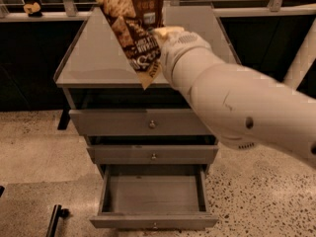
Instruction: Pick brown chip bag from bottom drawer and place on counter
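The chip bag hangs in the air over the front half of the counter, pinched at its right edge by the gripper, whose fingers are closed on the crinkled film. The bag's top runs out of view above and its lower tan corner dangles just past the counter's front rim. It looks light and soft: thin foil that creases easily, likely slippery where it is smooth, with brittle contents that a hard squeeze would crush. A hold on the flat sealed end or on a folded edge should serve better than one across the puffed middle, and because it hangs from one side it will probably swing and twist as it travels. Below the counter, the bottom drawer stands pulled out with nothing visible in it, well clear of the bag. The counter's left and middle are bare, so there is room to lower the bag further back from the front rim. What lies behind the bag on the counter is hidden. The thick white arm crosses the counter's right front corner, which leaves little room on that side.
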Controlling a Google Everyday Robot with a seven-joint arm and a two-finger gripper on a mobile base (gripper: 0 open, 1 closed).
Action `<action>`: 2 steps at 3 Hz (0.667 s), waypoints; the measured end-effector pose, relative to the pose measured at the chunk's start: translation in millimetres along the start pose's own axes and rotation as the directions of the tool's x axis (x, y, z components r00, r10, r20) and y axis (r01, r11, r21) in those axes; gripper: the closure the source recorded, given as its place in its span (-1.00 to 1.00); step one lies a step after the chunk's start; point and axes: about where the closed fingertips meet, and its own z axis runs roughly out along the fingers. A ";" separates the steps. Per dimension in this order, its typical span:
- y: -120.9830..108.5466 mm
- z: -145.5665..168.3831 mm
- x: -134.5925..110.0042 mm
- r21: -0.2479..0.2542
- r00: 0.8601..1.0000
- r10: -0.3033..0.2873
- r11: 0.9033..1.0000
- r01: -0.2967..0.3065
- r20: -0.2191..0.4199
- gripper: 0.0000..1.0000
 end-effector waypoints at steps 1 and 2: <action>-38.4 29.5 -27.9 0.040 0.995 -0.031 0.999 0.027 0.099 1.00; -41.4 75.4 -66.4 0.020 0.980 -0.026 1.000 0.022 0.197 1.00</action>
